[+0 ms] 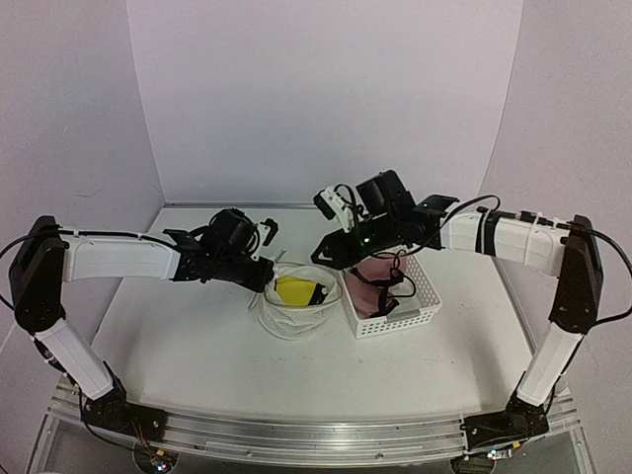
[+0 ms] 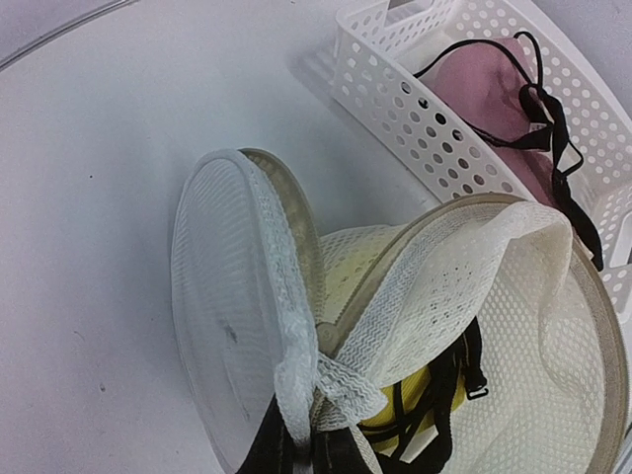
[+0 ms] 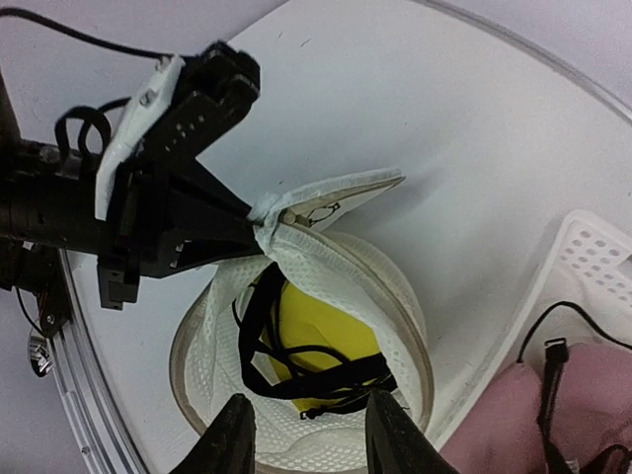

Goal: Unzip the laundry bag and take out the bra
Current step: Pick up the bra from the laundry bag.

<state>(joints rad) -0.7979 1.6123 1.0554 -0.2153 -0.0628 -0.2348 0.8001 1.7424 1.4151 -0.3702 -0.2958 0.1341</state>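
The bag (image 3: 341,272) is opened at the top, its mesh rim pinched tight by the left gripper (image 3: 255,219). The yellow bra (image 3: 316,336) is seen inside, with black straps tangled over it. The right gripper (image 3: 311,430) is poised above the opening, fingers apart, nothing held. A pink garment (image 2: 484,94) is lodged in the basket (image 2: 395,94), just beside the bag. White table (image 2: 99,197) is seen to the bag's left.

We observe the left gripper (image 3: 249,221) pinching the raised mesh flap of the laundry bag (image 3: 336,269), the yellow bra (image 3: 316,336) with black straps inside, and the right gripper (image 3: 310,436), fingers (image 3: 237,441) parted, at the bag's near rim.
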